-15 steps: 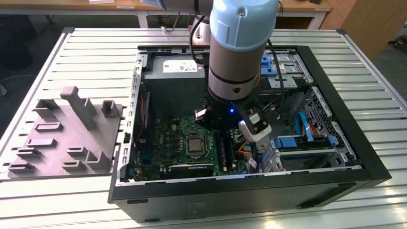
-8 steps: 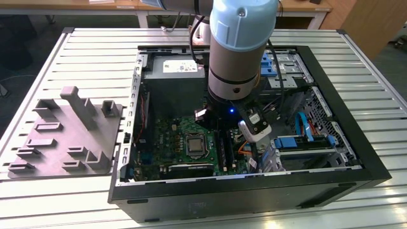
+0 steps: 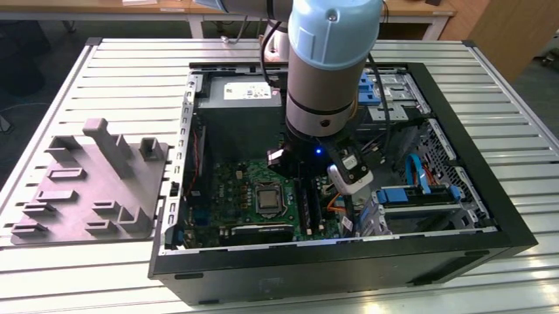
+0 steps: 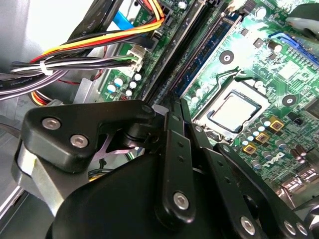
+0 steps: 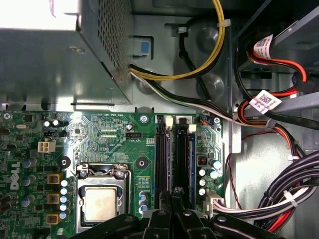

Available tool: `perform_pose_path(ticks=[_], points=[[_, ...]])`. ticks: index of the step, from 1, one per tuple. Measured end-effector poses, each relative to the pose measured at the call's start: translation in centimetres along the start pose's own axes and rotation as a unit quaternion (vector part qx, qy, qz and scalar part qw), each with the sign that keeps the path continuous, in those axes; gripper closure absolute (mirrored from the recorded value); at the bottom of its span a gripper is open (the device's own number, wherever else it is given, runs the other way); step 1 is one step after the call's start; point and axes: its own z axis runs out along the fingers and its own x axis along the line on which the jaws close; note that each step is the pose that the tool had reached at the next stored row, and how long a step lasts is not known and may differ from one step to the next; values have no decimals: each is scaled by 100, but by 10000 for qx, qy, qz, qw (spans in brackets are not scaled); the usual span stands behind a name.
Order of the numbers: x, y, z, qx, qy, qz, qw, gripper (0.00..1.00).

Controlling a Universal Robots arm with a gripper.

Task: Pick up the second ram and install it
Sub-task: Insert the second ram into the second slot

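The black multi-link gripper (image 5: 172, 194) looked clamped on the second ram (image 5: 171, 159), a long, narrow, blackish memory stick standing edge-on along 1 of the black plastic memory slots (image 5: 182, 159) near the silver processor (image 5: 101, 206). Seating it well probably called for a square, even downward press, clear of the bundled cables (image 5: 294, 194) in the open black computer case (image 3: 349, 268).
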Motion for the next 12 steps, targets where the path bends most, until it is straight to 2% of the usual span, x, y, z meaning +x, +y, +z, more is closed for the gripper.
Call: perform_pose_path(ticks=[3, 12], points=[[0, -2, 3, -25, -2, 1, 10000, 88], [0, -3, 4, -26, -2, 1, 10000, 88]])
